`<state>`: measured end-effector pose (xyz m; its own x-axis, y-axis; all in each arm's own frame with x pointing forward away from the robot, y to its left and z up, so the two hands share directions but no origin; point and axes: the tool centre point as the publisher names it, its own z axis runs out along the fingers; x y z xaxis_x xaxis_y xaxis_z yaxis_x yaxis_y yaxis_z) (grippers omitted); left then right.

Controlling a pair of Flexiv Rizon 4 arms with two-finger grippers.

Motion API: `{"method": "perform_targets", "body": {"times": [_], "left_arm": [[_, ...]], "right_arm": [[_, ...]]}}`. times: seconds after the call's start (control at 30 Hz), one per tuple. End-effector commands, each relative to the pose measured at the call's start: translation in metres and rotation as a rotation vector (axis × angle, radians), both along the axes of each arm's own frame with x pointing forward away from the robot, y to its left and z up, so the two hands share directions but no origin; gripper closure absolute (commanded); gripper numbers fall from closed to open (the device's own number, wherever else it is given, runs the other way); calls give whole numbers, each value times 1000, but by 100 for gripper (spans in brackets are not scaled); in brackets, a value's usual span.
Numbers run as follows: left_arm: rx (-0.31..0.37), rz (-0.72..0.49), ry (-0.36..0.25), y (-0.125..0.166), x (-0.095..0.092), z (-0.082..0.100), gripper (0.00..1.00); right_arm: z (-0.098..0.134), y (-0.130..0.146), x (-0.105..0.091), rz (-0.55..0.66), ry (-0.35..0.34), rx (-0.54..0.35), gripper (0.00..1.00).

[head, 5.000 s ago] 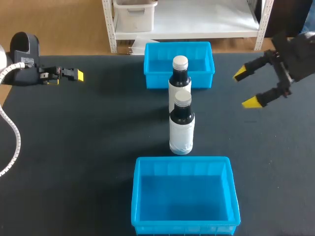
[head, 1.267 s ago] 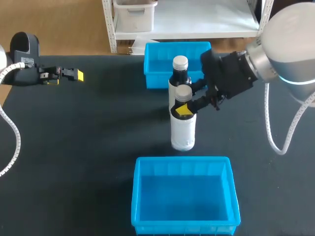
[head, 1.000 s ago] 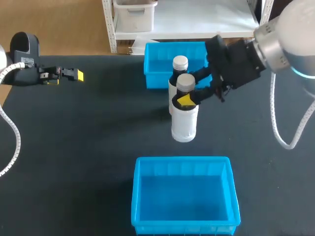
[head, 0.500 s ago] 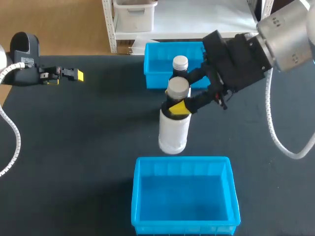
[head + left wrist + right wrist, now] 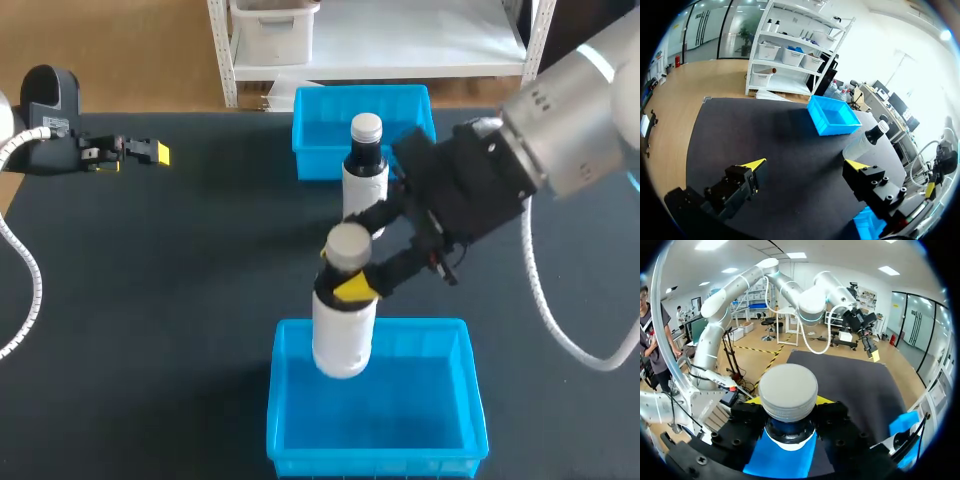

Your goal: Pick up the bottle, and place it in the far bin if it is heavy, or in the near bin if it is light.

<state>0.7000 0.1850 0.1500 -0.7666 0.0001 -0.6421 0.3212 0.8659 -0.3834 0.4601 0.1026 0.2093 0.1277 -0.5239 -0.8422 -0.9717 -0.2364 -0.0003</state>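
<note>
My right gripper [image 5: 351, 277] is shut on the neck of a white bottle [image 5: 344, 325] with a dark shoulder and grey cap. The bottle hangs tilted over the far left part of the near blue bin [image 5: 286, 420]. In the right wrist view the cap [image 5: 788, 390] fills the space between the fingers of the right gripper [image 5: 788, 426], and the near bin [image 5: 785, 462] lies below. A second, similar bottle [image 5: 365, 172] stands upright in front of the far blue bin [image 5: 311, 140]. My left gripper [image 5: 150, 152] stands open at the table's left edge, holding nothing [image 5: 805, 165].
The left wrist view takes in the far bin [image 5: 832, 115], the standing bottle [image 5: 865, 142] and a corner of the near bin [image 5: 867, 223] across the dark mat. My right arm's grey forearm [image 5: 560, 130] crosses the table's right side.
My right arm has carried the bottle from beside the standing bottle toward the near side, and it now hangs over the near bin. The left arm has not moved.
</note>
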Motion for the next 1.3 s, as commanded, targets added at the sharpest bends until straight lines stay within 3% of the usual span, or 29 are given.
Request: {"method": "perform_targets", "body": {"times": [0.03, 0.33, 0.8, 1.3], "left_arm": [[0, 0, 0, 0, 0, 0, 0], [0, 0, 0, 0, 0, 0, 0], [0, 0, 0, 0, 0, 0, 0], [0, 0, 0, 0, 0, 0, 0]], "right_arm": [[-14, 10, 1, 24, 11, 11, 100], [-37, 22, -9, 78, 19, -23, 100], [-67, 18, -12, 118, 12, -35, 100], [-79, 17, -8, 136, 16, -17, 100]]}}
